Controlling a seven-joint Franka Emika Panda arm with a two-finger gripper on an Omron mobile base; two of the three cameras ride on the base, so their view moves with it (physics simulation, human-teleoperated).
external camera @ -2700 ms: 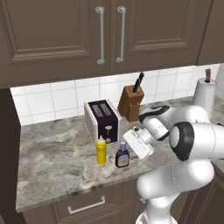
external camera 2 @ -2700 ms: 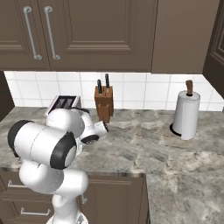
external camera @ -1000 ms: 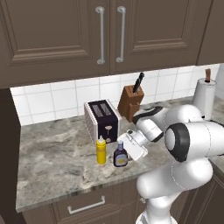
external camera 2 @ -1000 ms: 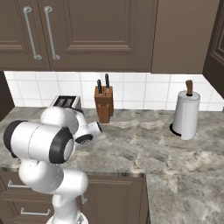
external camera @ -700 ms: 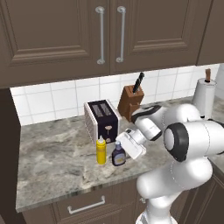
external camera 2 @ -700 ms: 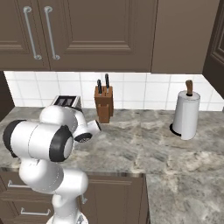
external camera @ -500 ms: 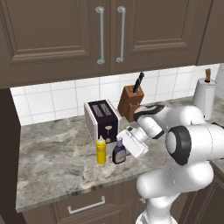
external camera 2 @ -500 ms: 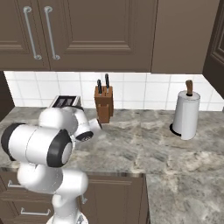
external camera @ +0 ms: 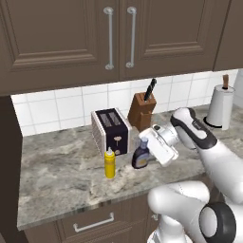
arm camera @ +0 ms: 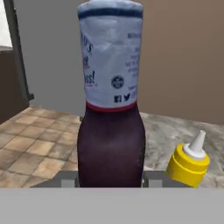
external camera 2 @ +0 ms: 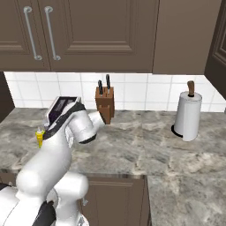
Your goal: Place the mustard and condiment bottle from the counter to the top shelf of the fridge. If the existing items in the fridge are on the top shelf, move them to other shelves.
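While my gripper [external camera: 144,153] is closed on the condiment bottle [external camera: 141,155], the mustard [external camera: 109,163] stands on the grey marbled tabletop [external camera: 61,175] beneath dark wooden cabinets [external camera: 118,38].

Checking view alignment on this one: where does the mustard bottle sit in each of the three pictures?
Left base view: mustard stands left of centre on the counter, in front of the toaster.
Right base view: a sliver of it shows at the left edge, beside the arm.
Hand view: lower right, beside the condiment bottle.
Shared landmark: the grey marbled counter, right under it.
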